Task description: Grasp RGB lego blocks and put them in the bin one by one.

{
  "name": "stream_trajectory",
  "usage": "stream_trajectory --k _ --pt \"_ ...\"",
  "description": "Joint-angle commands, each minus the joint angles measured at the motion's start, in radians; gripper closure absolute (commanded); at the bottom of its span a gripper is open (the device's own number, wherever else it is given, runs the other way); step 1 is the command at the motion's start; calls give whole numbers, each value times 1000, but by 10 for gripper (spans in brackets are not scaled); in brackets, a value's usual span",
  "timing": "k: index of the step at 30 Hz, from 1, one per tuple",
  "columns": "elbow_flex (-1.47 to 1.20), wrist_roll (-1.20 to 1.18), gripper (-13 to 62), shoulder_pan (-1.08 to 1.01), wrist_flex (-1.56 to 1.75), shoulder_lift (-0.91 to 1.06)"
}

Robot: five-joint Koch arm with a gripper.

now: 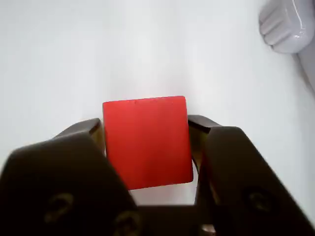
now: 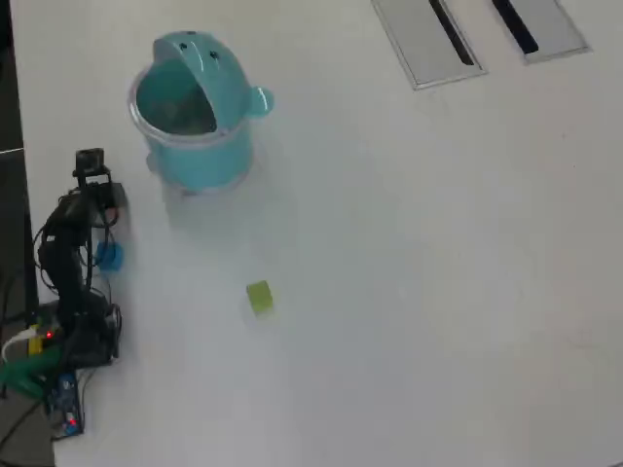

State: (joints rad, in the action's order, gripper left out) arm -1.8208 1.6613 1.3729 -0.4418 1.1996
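Table: wide and bare to the right in the overhead view; the arm works close to its left edge.
Bin: lid up, mouth open, near the arm.
Gripper: clenched on the red block, 2 jaws on opposite flat sides.
Blocks: look light, stiff, smooth; green lies free, blue beside the arm.
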Motion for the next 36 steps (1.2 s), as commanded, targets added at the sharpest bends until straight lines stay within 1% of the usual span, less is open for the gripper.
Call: stream_trajectory --k 1,3,5,7,11,15,22,23,24,25,36 --pt "-5 38 218 18 0 -11" --pt "-2 38 223 15 9 -9" --pt "0 35 251 6 11 3" --pt "2 37 254 -3 11 17" --pt "14 34 325 -29 29 67" --pt "15 46 346 -41 58 129" --pt "-23 -2 347 -32 193 244" --pt "-44 2 354 -32 239 262" --pt "-58 -5 389 -25 276 288" --pt "-60 -8 395 -20 278 304" --pt "-23 -57 395 -15 356 442"
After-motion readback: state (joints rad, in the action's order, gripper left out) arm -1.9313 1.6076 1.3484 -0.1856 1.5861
